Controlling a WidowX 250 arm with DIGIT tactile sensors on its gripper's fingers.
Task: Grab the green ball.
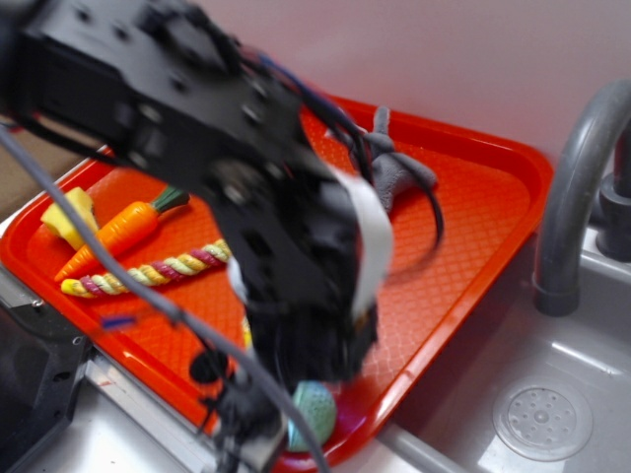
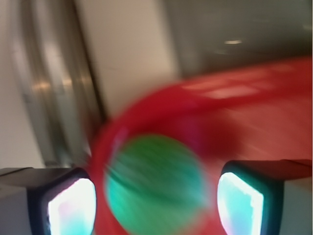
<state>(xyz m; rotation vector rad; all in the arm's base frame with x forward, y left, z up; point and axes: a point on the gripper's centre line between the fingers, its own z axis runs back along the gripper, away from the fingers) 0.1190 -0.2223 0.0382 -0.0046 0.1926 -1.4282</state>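
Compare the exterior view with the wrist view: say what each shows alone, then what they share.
Only the exterior view shows the carrot toy, the rope toy, the gray plush, the faucet and the sink drain. Only the wrist view shows the end effector open, one finger on each side of the green ball, with gaps. Both show the ball in a corner of the red tray.

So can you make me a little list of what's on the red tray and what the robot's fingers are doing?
tray: red tray beside a grey sink
target: green ball in the tray's near corner
fingers: fingers open, one on each side of the ball, not visibly touching it
other toys: carrot, striped rope, yellow toy, grey plush
picture: blurry
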